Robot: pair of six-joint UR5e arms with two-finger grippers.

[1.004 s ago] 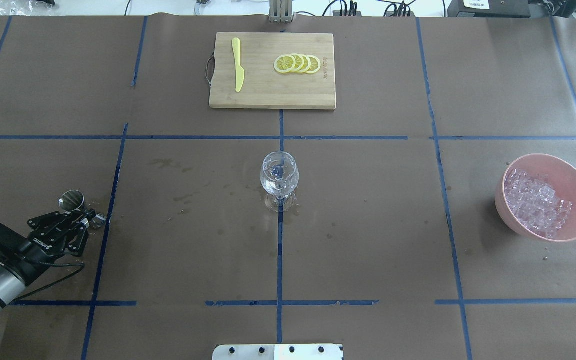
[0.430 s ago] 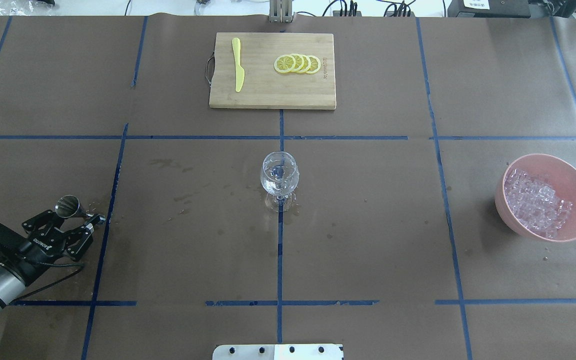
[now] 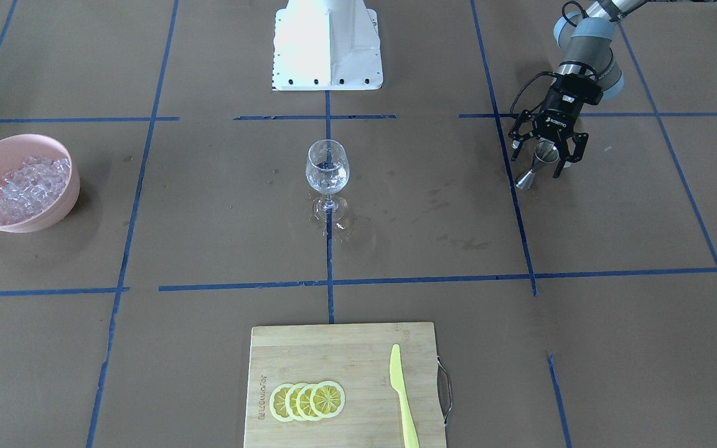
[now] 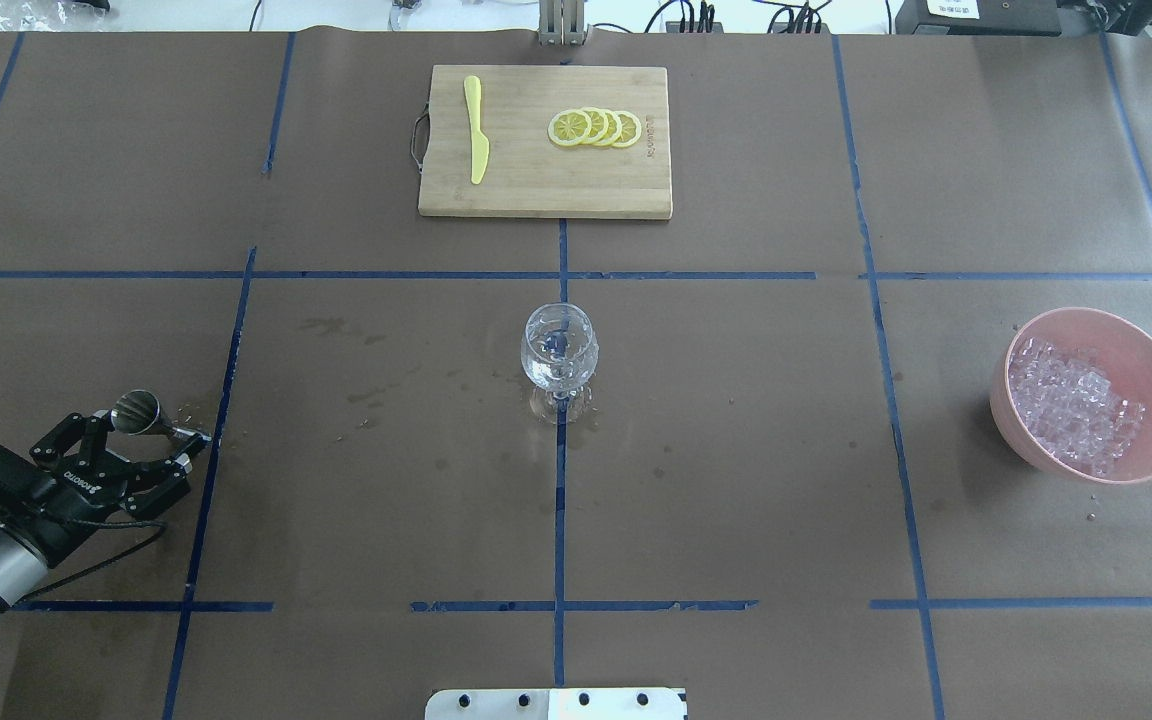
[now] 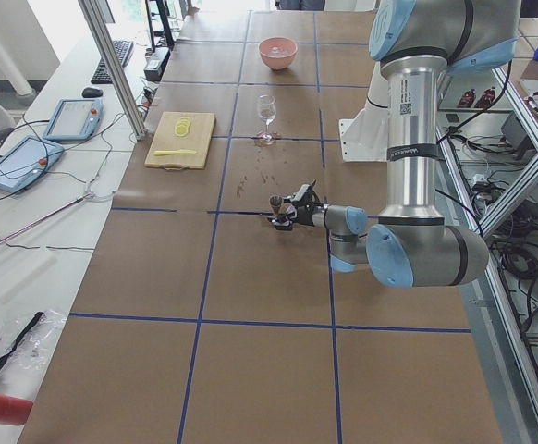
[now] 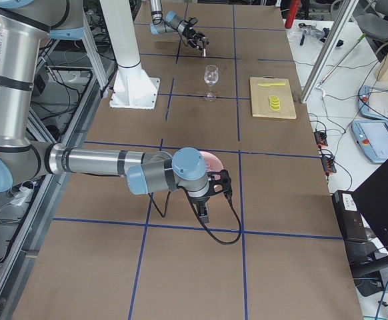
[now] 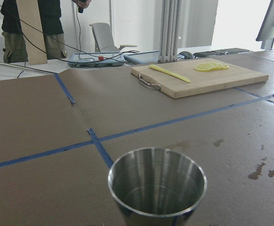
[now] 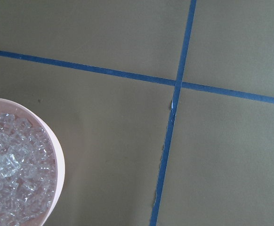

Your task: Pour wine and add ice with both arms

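Out ahead of the left hand [image 4: 151,428], off to its right and well apart, a bamboo cutting board [image 4: 544,190] lies flat on the table [image 4: 736,400]. Its metal handle [image 7: 149,84] is on the edge facing the hand! A yellow knife [image 4: 476,130] lies on the board's nearer half, four overlapping lemon slices [image 4: 596,127] on the farther. Blue tape lines [image 4: 560,520] cross the brown paper, and dark blotches [image 7: 258,170] mark it right of the hand. Beyond the table there's a grey chair [image 7: 104,36] and a person [image 7: 52,19] standing, partly cut off.

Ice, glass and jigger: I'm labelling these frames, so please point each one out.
Ice [image 4: 1071,405]: overhead view, middle of the heap.
Glass [image 4: 558,345]: overhead view, its rounded cup.
Jigger [image 4: 136,412]: overhead view, its open upper mouth.
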